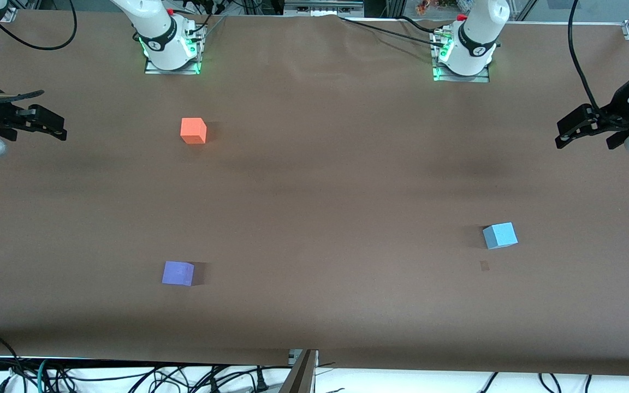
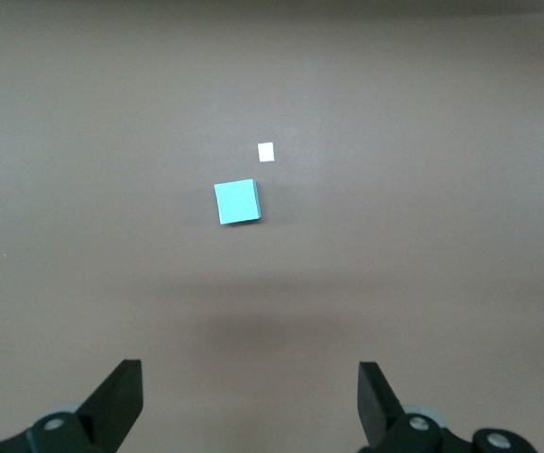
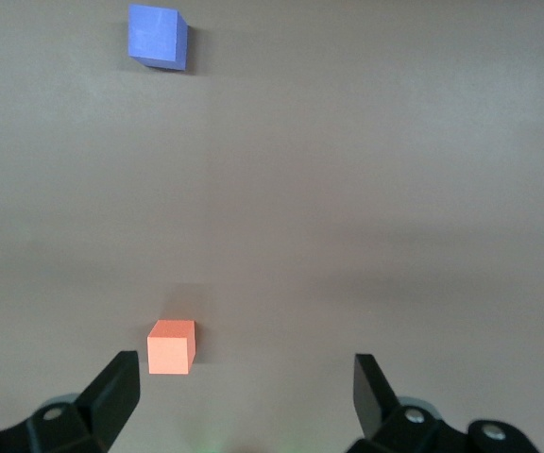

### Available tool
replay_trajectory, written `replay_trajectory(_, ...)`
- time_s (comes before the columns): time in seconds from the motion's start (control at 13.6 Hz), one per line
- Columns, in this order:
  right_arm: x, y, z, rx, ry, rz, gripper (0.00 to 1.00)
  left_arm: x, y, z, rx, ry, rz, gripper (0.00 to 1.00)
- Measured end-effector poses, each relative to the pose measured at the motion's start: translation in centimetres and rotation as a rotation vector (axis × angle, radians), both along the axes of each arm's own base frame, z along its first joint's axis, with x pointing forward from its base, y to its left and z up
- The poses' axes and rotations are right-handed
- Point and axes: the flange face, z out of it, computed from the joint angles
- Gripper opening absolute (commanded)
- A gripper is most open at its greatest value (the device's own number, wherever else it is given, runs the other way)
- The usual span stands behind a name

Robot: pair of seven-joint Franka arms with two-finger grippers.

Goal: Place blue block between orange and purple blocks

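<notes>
Blue block [image 1: 499,235] sits alone on the brown table [image 1: 325,180], toward the left arm's end and in the part nearer the front camera, resting flat with one corner turned toward the camera. Nothing touches it. Left gripper [image 1: 579,130] hangs in the air at the left arm's edge of the table, well apart from the blue block, fingers spread wide with nothing between them. In the left wrist view the blue block [image 2: 237,202] lies ahead of the open left gripper [image 2: 251,406], roughly centred between the two black fingertips [image 2: 121,396] but well clear of them. A small pale square marker [image 2: 265,151] lies on the table just beside the block, not touching it; in the front view it shows as a faint patch [image 1: 484,266] slightly nearer the camera than the block. Orange block [image 1: 193,131] is toward the right arm's end, close to that arm's base; purple block [image 1: 178,273] is at the same end but much nearer the front camera, well apart from the orange one, bare table between them. Right gripper [image 1: 47,124] hovers at the right arm's edge of the table, fingers also spread and empty. The right wrist view has the orange block [image 3: 171,346] close to the right gripper [image 3: 248,401], near one finger without contact, and the purple block [image 3: 157,36] well off.
</notes>
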Motion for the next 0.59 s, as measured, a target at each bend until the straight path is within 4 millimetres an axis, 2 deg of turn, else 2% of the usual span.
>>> replay_trajectory(0.59,0.0,-0.02,0.0,0.0,0.0,0.0,1.0,0.3,0.31,-0.46,0.001,0.006,0.006,1.0)
